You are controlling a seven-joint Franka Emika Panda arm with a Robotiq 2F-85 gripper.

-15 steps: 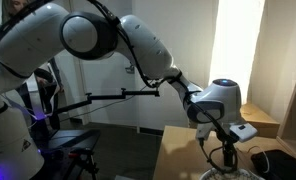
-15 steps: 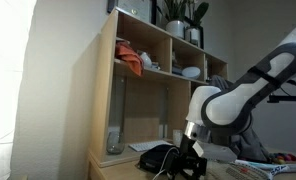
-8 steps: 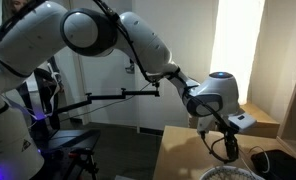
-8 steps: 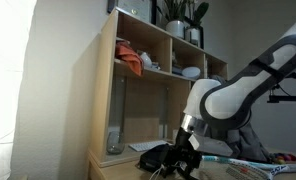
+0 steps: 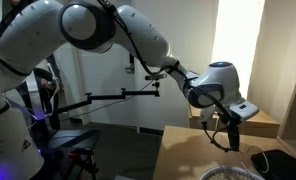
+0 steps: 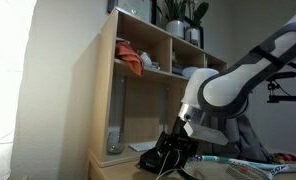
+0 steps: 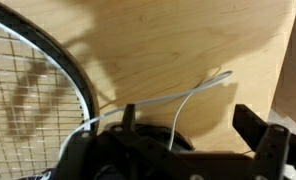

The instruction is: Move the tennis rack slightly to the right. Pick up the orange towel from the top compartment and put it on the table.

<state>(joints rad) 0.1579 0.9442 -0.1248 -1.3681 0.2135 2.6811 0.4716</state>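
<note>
Our pincer (image 7: 178, 165) is released: its dark fingers (image 7: 263, 150) stand wide apart at the six o'clock edge of the wrist view, and nothing sits between them. A thin white cable (image 7: 193, 95) arcs just above them, towards one o'clock. At nine o'clock from the pincer lies the tennis rack (image 7: 28, 85), its strung head and white-and-dark rim flat on the table (image 7: 188, 40), which fills the frame from eleven to two o'clock. In an exterior view the pincer (image 5: 226, 135) hangs downward over the table (image 5: 183, 150), with the rack's head (image 5: 233, 174) at its six o'clock; we cannot tell whether the two touch. In an exterior view the pincer (image 6: 173, 158) sits low at the foot of the wooden shelf (image 6: 108, 90). The orange towel (image 6: 133, 65) lies bunched in the shelf's top compartment, at eleven o'clock from the pincer and well apart from it.
</note>
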